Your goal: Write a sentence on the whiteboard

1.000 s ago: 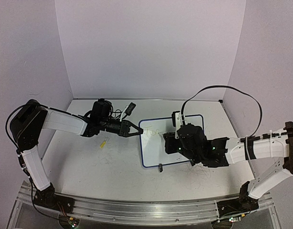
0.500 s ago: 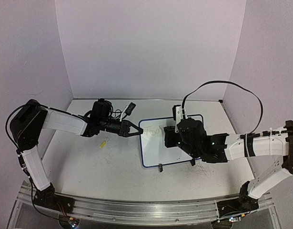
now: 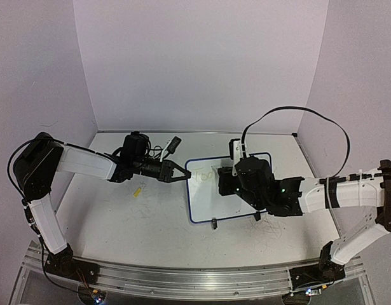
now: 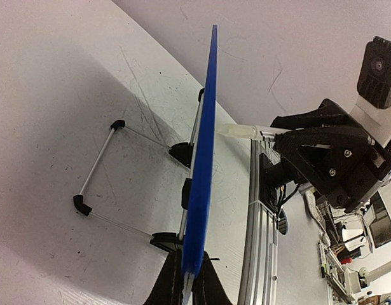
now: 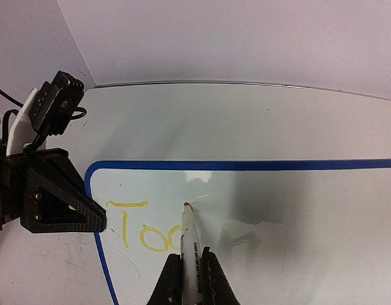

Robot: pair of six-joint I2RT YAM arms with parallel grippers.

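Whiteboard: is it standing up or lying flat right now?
Standing, propped on edge: the whiteboard rests on its black feet with a wire stand behind, and the left tool clamps its side edge.

The whiteboard (image 5: 297, 216) is white inside a blue frame, and the sentence (image 5: 141, 230) on it is pale yellow. At the whiteboard, the marker (image 5: 187, 223) is white with a dark tip, and the left gripper (image 4: 185, 279) and right gripper (image 5: 190, 262) are black. The table (image 4: 55, 95) beneath is off-white with grey scribbles.

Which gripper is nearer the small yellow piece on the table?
Left. The left gripper, clamped on the whiteboard edge, sits right of the yellow piece; the right gripper is farther right over the whiteboard, holding a marker.
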